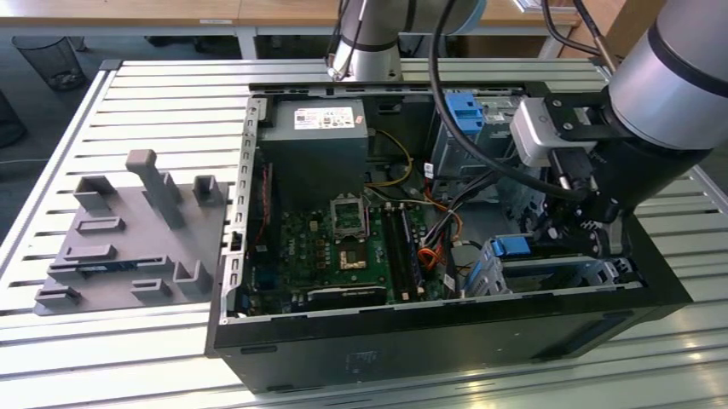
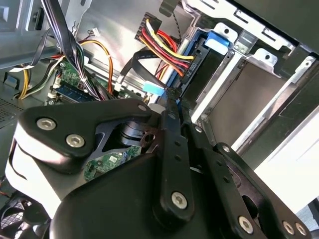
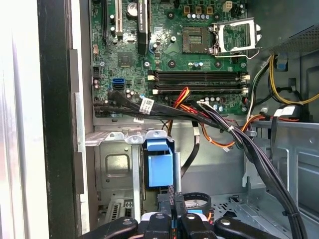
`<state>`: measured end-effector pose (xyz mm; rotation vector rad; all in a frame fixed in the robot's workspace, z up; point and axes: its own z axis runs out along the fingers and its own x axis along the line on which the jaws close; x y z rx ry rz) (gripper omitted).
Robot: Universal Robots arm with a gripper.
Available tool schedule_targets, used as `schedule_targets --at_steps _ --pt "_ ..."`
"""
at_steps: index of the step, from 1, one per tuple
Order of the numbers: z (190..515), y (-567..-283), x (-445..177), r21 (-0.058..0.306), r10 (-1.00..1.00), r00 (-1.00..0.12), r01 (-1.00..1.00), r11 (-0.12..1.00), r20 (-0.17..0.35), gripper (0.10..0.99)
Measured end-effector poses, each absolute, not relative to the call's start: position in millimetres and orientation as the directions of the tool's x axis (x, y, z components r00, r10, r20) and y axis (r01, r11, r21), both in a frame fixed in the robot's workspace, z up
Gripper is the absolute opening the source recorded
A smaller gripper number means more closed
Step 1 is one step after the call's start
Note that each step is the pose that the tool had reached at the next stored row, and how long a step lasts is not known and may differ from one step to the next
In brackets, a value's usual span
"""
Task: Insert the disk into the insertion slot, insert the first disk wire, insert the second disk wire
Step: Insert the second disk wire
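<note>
on the exterior view's left a grey fixture plate (image 1: 119, 239) with upright blocks lies on the slatted table (image 1: 159, 94), just beside the open computer case (image 1: 432, 341). inside the case the green motherboard (image 1: 341, 243) lies flat below the grey power supply (image 1: 322, 141), and a taller metal cage with a blue clip (image 1: 465, 111) stands further toward the exterior view's right. at the case's near corner on that side sits the insertion slot (image 1: 557, 277), the low silver drive cage, and the disk (image 1: 512, 247) shows as blue carrier plastic at the cage's mouth, seated in the bay. the arm (image 1: 671, 77) reaches down over that corner. in the second wrist view the gripper (image 2: 174, 99) has its two black fingers (image 2: 171, 134) drawn close together, tips right at a dark connector on the edge of the blue rail, where the red, yellow and black wire bundle (image 2: 162, 42) is plugged in; whether they pinch it cannot be told. in the first wrist view the fingertips sit just below the blue carrier.
</note>
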<state>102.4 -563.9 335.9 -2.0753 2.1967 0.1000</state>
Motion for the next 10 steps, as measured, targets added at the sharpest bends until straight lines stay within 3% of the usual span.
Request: schedule_targets --at_steps 10 --pt "334.4 -563.9 104.9 -0.033 -0.99 -0.054 -0.998 0.059 -0.131 0.149"
